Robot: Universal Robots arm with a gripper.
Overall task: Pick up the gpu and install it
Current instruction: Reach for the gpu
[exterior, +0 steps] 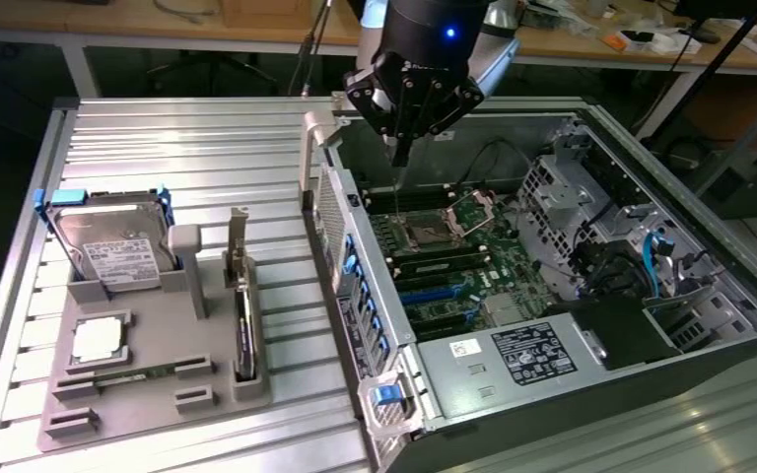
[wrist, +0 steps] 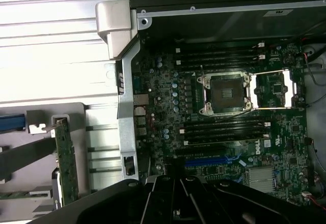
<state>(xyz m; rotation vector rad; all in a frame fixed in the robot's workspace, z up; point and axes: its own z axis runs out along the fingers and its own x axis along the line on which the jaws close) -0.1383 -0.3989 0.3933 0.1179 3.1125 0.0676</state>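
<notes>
The gpu (exterior: 243,320) stands on edge in a slot of the grey holder tray (exterior: 155,394), its silver bracket pointing up at the far end. In the wrist view the gpu (wrist: 66,160) shows as a thin green board edge with its bracket beside the case. My gripper (exterior: 401,156) hangs shut and holds nothing above the far corner of the open computer case (exterior: 352,286), over the motherboard (exterior: 464,271) and well to the exterior view's right of the gpu. Its closed fingers (wrist: 175,175) point at the board near the memory slots (wrist: 209,160).
On the holder tray stand a silver hard drive (exterior: 109,246) with blue corners, a CPU chip (exterior: 96,340) and a slim memory stick (exterior: 135,374). The case wall (exterior: 332,236) rises between tray and motherboard. The open CPU socket (wrist: 226,94), cables and drive cages (exterior: 576,197) crowd the case.
</notes>
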